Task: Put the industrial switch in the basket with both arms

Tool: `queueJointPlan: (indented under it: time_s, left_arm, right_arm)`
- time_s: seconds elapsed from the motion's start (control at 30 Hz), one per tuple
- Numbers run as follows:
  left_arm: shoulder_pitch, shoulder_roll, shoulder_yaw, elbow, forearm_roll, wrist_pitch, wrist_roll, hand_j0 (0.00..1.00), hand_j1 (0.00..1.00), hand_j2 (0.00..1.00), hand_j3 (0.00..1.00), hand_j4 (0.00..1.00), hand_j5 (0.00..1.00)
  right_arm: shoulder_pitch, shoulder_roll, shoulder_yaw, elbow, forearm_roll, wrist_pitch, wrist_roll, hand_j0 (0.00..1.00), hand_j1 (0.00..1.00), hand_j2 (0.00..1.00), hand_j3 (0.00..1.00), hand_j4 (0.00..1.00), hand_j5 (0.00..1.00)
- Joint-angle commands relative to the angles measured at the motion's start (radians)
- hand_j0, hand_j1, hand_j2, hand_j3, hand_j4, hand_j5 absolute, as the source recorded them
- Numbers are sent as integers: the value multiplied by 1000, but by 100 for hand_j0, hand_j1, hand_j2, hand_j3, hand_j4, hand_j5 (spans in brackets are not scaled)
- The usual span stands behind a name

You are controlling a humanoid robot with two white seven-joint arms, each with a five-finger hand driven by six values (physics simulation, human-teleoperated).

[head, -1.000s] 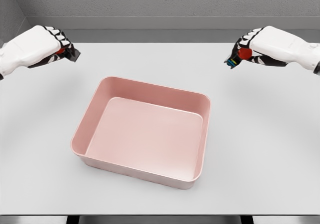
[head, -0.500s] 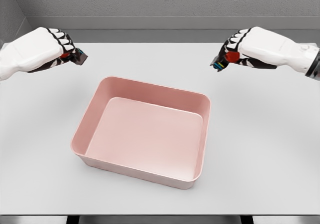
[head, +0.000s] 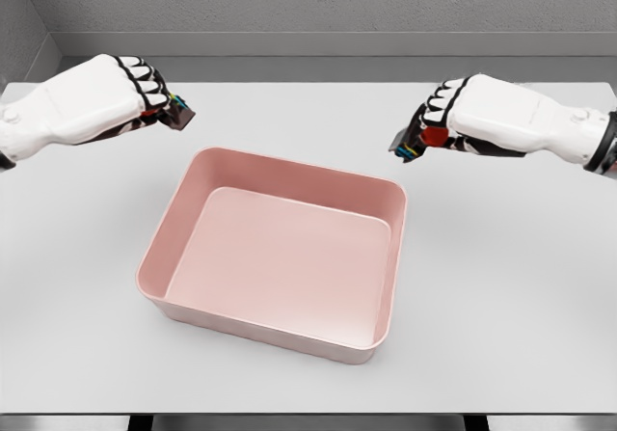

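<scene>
Table: a flat pale grey tabletop [head: 501, 286] fills most of the view, with a grey wall behind it.
Basket: a shallow rectangular pink plastic basket [head: 169, 233] with rounded corners sits on the table near the middle, turned slightly askew, its inside bare.
Left hand: the white five-finger left hand [head: 106, 103], with black-and-white banded knuckles, comes in from the left edge and is held above the table beyond the basket's far left corner. Its fingers are curled tight around a small dark industrial switch [head: 179, 115], of which only one end juts out past the fingertips, with a trace of red and colour marks.
Right hand: the white right hand [head: 482, 113] comes in from the right edge and is held above the table, just beyond the basket's far right corner. Its fingers are wrapped around a second small dark switch with a red part and blue and yellow marks [head: 415, 142], tilted down toward the table.
Switches: both are clear of the basket, each in a fist on either side of its far rim, well apart from each other.
Contact: neither switch touches the basket or the tabletop.
</scene>
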Motion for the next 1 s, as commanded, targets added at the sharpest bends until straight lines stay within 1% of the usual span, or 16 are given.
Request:
queueJointPlan:
  time_s: [0.0,0.13,0.23,0.33,0.63,0.8,0.87,0.93,0.97]
  left_arm:
    - [0,-3,-4,-15,3,1,-1,46,46,46,46,46,46]
    - [2,-4,-8,-32,3,1,-4,46,46,46,46,46,46]
    - [15,-4,-8,-69,1,1,-8,46,46,46,46,46,46]
    - [29,-3,-7,-87,1,1,-9,46,46,46,46,46,46]
    - [58,-15,-10,-126,1,1,-9,47,47,47,47,47,47]
    - [60,-39,-11,-141,3,1,-9,48,48,48,48,48,48]
    - [60,-58,-11,-143,1,1,-9,51,51,51,51,51,51]
    - [60,-72,-13,-143,-12,1,-9,63,63,63,63,63,63]
    - [60,-73,-13,-143,-14,1,-9,69,69,69,69,69,69]
  right_arm:
    - [0,-8,-2,-28,-13,2,-1,53,53,53,53,53,53]
    - [20,-11,-5,-58,-18,2,-1,53,53,53,53,53,53]
    - [21,-11,-5,-66,-21,2,-1,53,53,53,53,53,53]
    - [28,-11,-5,-77,-30,2,-1,53,53,53,53,53,53]
    - [48,-20,-4,-86,-47,2,-1,53,53,53,53,53,53]
    - [58,-16,0,-92,-62,2,-2,53,53,53,53,53,53]
    - [58,-10,3,-92,-64,2,-2,53,53,53,53,53,53]
    - [60,-5,3,-92,-70,2,-2,54,54,54,54,54,54]
    - [60,9,4,-92,-70,2,-2,54,54,54,54,54,54]
